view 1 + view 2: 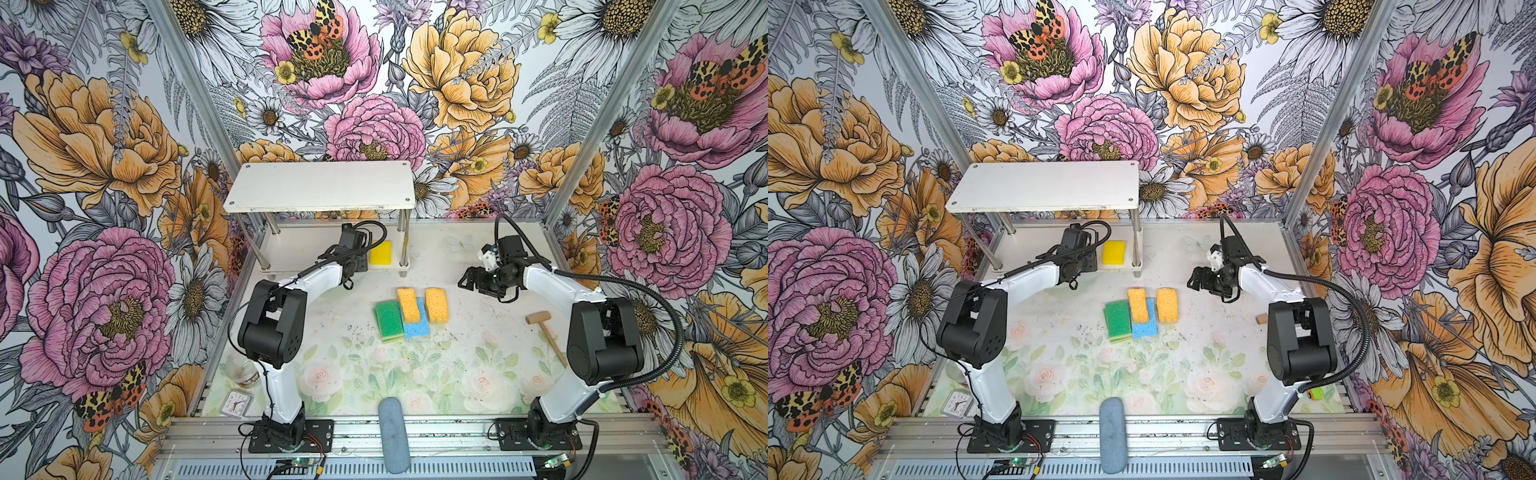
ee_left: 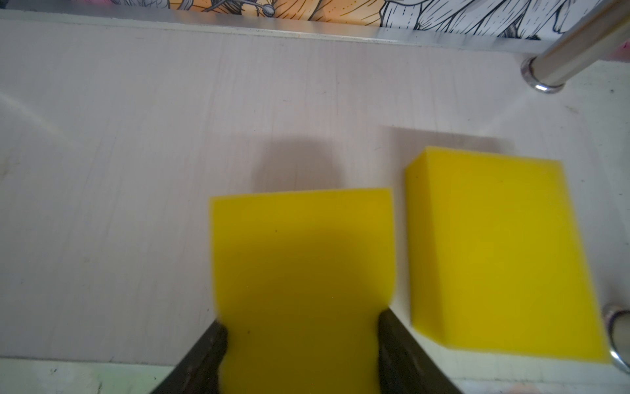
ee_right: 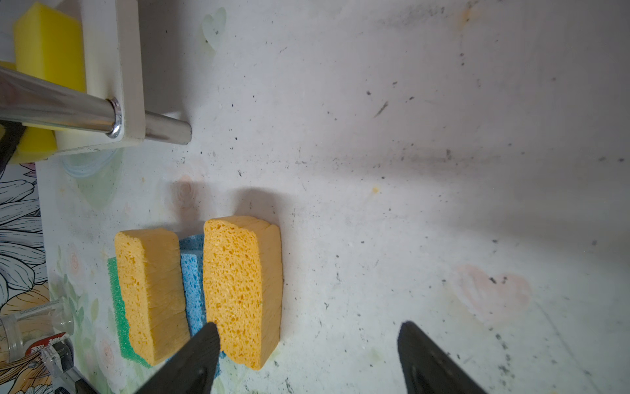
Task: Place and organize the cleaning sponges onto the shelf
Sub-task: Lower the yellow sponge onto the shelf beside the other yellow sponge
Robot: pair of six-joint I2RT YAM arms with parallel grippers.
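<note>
The white shelf (image 1: 320, 187) (image 1: 1042, 187) stands at the back. One bright yellow sponge (image 1: 381, 252) (image 1: 1113, 252) (image 2: 494, 252) (image 3: 47, 44) lies on its lower board (image 2: 136, 170), near a metal post. My left gripper (image 2: 301, 322) (image 1: 357, 262) reaches under the top board, shut on a second yellow sponge (image 2: 300, 266) held beside the first. Mid-table are a green sponge (image 1: 388, 320) (image 3: 117, 307), a blue sponge (image 1: 415, 326) (image 3: 191, 283) and two orange sponges (image 1: 408, 305) (image 1: 436, 305) (image 3: 238, 286). My right gripper (image 3: 308, 327) (image 1: 469, 282) hovers open and empty to their right.
A wooden mallet (image 1: 544, 332) lies at the right by the right arm. A grey-blue cylinder (image 1: 392, 432) rests on the front rail. A small clock (image 1: 237, 403) and a glass jar (image 1: 243, 372) sit front left. Shiny posts (image 2: 552, 68) flank the lower board.
</note>
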